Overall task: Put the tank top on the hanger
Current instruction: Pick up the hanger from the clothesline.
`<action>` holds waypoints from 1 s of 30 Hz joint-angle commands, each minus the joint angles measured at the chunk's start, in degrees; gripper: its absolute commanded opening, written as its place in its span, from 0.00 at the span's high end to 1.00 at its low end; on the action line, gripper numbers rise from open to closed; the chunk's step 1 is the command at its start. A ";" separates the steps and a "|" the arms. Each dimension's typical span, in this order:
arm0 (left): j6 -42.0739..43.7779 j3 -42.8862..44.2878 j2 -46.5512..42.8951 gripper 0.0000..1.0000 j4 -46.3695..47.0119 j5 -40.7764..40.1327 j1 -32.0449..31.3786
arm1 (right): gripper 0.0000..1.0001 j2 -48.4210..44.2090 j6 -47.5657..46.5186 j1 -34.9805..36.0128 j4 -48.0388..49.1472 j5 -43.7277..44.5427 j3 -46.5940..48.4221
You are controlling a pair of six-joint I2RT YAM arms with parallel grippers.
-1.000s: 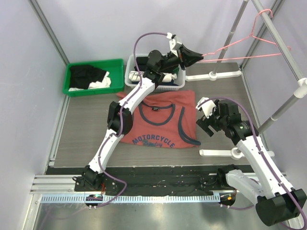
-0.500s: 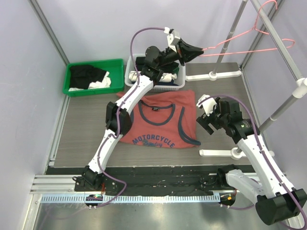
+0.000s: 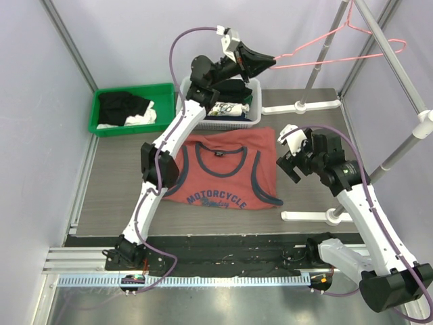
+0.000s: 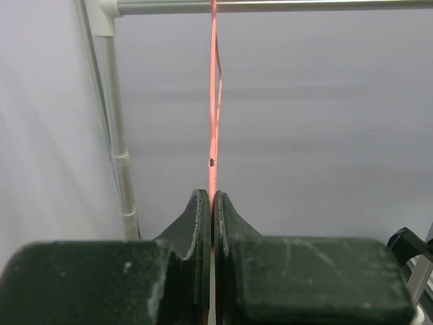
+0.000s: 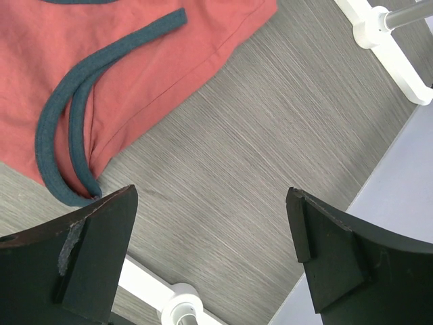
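Top external, upper right: thin pink wire hanger (image 3: 325, 62), light and springy, pinched at one corner by left gripper (image 3: 272, 62). Mid-frame: rust-red navy-trimmed tank top (image 3: 223, 179), flat, limp, likely best taken at a shoulder strap. Just right of it, right gripper (image 3: 289, 156) spread wide, empty.

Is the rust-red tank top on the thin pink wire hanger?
No, the tank top lies flat on the table, apart from the hanger.

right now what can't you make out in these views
- Left wrist: the hanger is edge-on, only a thin line; shape and hook do not show.
- Top view: the left arm covers the left edge of the tank top and part of the basket.
- Right wrist: one tank top corner; frame edges cut the rest.
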 commanded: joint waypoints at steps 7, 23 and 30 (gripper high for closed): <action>-2.41 -7.92 -12.48 1.00 -1.40 6.17 4.39 | 0.00 1.97 0.94 -0.13 -1.77 -3.30 7.83; 11.82 -22.78 -27.67 1.00 -25.29 7.31 11.60 | 0.00 6.80 0.85 -0.04 -4.86 -9.63 20.66; 22.45 -30.08 -36.80 1.00 -39.62 6.70 14.67 | 0.00 8.21 1.99 -0.04 -5.38 -12.18 24.71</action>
